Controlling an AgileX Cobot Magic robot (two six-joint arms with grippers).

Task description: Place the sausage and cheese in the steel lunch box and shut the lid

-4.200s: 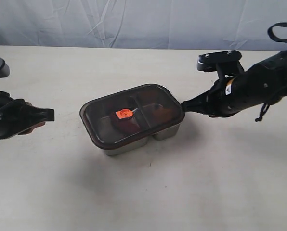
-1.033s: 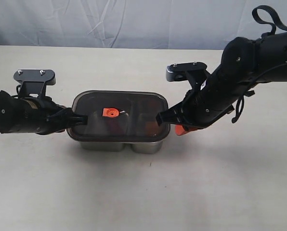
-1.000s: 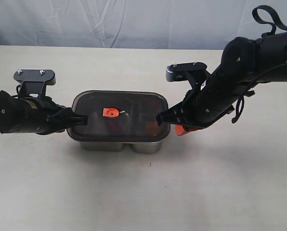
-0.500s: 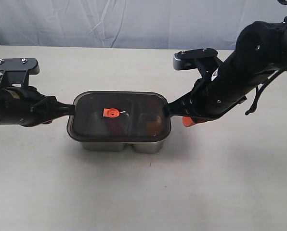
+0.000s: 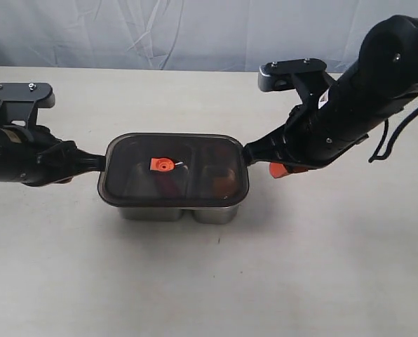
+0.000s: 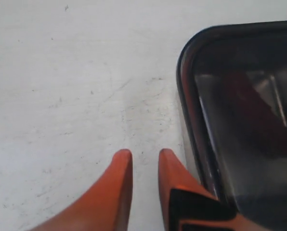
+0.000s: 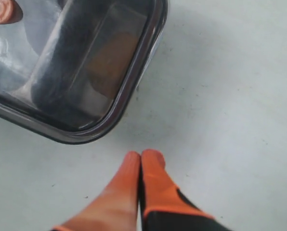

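The steel lunch box [image 5: 172,213] stands mid-table with the dark translucent lid [image 5: 132,179] lying on it, orange valve [image 5: 162,165] up. Through the lid I make out the dark red sausage [image 6: 252,103] in one compartment and the yellow-orange cheese [image 7: 110,57] in the other. My left gripper [image 5: 99,162] sits low at the lid's left end; its fingers [image 6: 144,154] are a narrow gap apart with only table between them, one fingertip [image 6: 168,159] beside the lid rim [image 6: 186,96]. My right gripper [image 5: 248,150] is at the lid's right end, fingers [image 7: 141,155] pressed together, a short way off the lid corner [image 7: 134,91].
The pale table [image 5: 209,281] lies around the box. A grey cloth backdrop [image 5: 195,31] runs along the far edge. The left arm [image 5: 16,158] stretches off to the left and the bulky right arm [image 5: 356,98] to the right.
Both grippers have drawn back from over the lid's ends to just outside them. Since the oldest frame, the box has turned square to the table edge and the left arm has come in.
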